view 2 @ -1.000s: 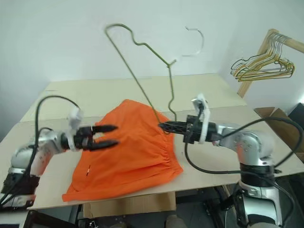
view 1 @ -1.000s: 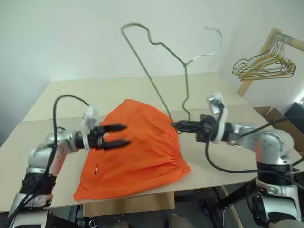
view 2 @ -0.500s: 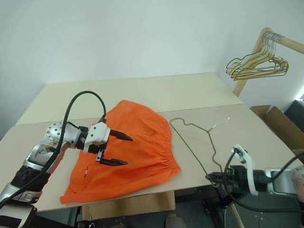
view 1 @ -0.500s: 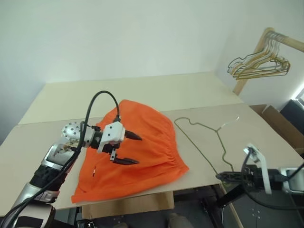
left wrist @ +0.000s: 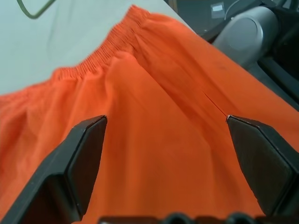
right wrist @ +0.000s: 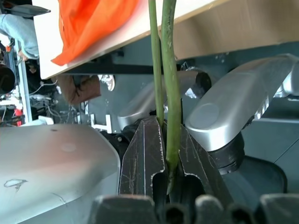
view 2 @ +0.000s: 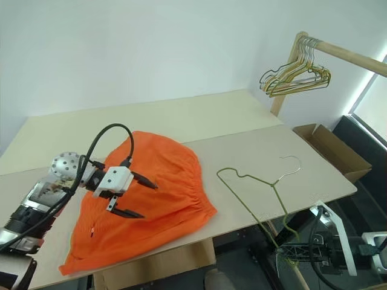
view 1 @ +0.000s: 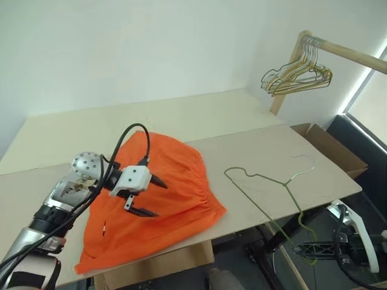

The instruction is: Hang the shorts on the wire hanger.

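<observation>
Shorts: the bright orange thin-fabric shorts [view 1: 151,199] lay spread on the pale beige table [view 1: 242,115], toward its near left part, gathered waistband facing the hanger.
Hanger: the thin olive-grey wire hanger [view 1: 266,187] lay just right of the shorts and apart from them, small hook [view 2: 290,160] on the tabletop, one corner poking out past the near table edge.
Left gripper: the left gripper [view 1: 148,196] hovered over the middle of the shorts with its two black fingers [left wrist: 84,158] spread wide and nothing between them.
Right gripper: the right gripper [right wrist: 161,154] sat above and in front of the near table edge, fingers pinched tight on the hanger's wire where two strands ran side by side.
Around: a wooden rail [view 1: 338,51] stood beyond the far right corner, carrying a bunched cluster of gold and silver wire hangers [view 1: 296,75]; an open brown cardboard box [view 1: 329,145] sat on the floor past the right edge.
In the way: nothing lay between shorts and hanger.
Hard to make out: the hanger's overhanging corner faded against the dark clutter under the table; the far part of the shorts was cut off in the left wrist view.
</observation>
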Motion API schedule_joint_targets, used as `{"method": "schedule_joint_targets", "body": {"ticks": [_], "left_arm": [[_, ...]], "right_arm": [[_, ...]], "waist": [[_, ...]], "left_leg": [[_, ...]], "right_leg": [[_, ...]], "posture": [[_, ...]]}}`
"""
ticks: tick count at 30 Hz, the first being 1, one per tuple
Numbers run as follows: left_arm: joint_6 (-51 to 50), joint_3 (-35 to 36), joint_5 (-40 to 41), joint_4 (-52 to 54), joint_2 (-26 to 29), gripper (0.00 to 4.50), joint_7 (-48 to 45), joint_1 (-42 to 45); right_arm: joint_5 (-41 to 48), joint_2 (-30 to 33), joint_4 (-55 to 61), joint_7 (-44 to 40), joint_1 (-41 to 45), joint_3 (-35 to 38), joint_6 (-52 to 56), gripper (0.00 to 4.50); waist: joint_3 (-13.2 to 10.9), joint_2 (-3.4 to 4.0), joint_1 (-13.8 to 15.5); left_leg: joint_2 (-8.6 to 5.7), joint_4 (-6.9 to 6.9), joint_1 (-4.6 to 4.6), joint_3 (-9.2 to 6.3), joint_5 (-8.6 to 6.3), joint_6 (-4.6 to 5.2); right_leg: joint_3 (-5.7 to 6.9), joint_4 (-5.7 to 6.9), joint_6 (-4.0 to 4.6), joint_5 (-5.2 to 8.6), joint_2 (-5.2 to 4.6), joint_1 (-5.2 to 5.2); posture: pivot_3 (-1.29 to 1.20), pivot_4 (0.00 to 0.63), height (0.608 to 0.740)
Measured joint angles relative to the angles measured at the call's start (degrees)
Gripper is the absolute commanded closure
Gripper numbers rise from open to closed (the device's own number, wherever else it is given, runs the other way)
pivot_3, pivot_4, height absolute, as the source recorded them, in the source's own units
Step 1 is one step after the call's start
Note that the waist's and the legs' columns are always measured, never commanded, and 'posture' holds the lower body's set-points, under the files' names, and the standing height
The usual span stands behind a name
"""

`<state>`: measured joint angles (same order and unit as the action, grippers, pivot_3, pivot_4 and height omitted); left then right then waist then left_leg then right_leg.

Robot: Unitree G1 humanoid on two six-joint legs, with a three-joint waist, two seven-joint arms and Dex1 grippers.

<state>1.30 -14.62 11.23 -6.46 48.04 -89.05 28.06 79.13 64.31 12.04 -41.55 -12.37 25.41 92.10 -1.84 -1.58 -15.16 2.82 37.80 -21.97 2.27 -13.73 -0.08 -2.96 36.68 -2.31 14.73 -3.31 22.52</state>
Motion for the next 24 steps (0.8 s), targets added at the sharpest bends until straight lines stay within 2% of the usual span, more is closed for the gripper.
{"method": "schedule_joint_targets", "body": {"ticks": [14, 24], "left_arm": [[1.1, 1.1, -0.6, 2.5, 2.2, 0.05, 1.3, -4.5], [0.9, 2.2, -0.7, 5.7, 3.4, 0.05, 3.2, -7.2]], "right_arm": [[0.8, 0.6, 1.9, -1.6, 2.6, -6.7, 0.0, 4.50], [-4.6, 1.4, -1.1, -5.3, 5.4, -12.1, -0.1, 4.50]], "waist": [[-0.1, -0.14, 0.9], [-0.1, -0.14, 3.0]], "left_leg": [[-0.01, 0.00, -0.03, -0.03, -0.01, 0.01], [-0.03, 0.01, -0.08, 0.14, -0.02, 0.03]], "right_leg": [[-0.07, 0.01, -0.07, -0.04, -0.04, 0.34], [-0.33, 0.06, -0.14, -0.08, -0.03, 0.56]], "posture": [[-0.24, 0.006, 0.740], [-0.21, 0.007, 0.740]]}}
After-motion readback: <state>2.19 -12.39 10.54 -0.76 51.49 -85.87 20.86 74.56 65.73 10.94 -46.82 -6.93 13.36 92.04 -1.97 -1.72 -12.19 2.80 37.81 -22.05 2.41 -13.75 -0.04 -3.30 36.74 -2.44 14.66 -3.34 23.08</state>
